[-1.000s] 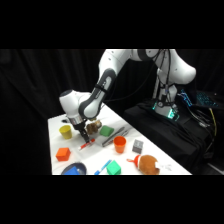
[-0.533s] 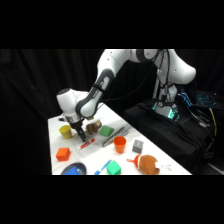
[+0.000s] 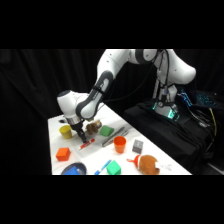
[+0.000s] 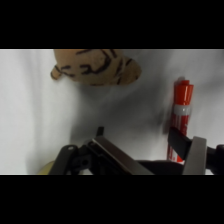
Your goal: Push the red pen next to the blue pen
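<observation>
The hand [image 3: 80, 136] has dropped lower onto the red pen [image 3: 87, 145] at centre-left, its spread unreadable; pushing toward the blue pen [image 3: 103, 167] looks imminent.

Black curtains all around, hanging in folds behind the white worktop [image 3: 60, 131]. To the right, a dark cloth-covered stand [image 3: 165, 131] with green-lit equipment [image 3: 171, 113] and loose cables [image 3: 207, 117].
</observation>
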You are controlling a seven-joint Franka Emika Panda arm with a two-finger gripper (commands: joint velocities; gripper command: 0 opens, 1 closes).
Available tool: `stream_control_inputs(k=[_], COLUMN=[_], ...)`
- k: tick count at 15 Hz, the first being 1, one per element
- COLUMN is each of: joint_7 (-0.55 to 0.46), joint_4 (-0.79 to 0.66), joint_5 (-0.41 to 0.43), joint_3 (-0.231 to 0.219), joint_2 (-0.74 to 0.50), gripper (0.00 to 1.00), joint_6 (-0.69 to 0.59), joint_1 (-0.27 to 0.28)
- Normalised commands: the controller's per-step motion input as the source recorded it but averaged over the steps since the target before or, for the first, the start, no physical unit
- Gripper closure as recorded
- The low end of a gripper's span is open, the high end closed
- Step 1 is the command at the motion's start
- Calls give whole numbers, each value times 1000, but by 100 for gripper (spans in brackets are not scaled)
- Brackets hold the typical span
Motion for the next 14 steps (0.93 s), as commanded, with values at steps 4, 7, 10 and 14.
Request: stream_control_inputs(k=[4,7,10,14], joint_7=[-137,-108,-51,25], joint_4=[218,180,112,42], joint_5=[-28,-33,-41,-69], joint_3=[41,50,54,29], joint_2=[127,93,43,-5], gripper=[0,0,0,0], joint_6=[-12,-19,-14,1], joint_1=[-50,-15,52,125])
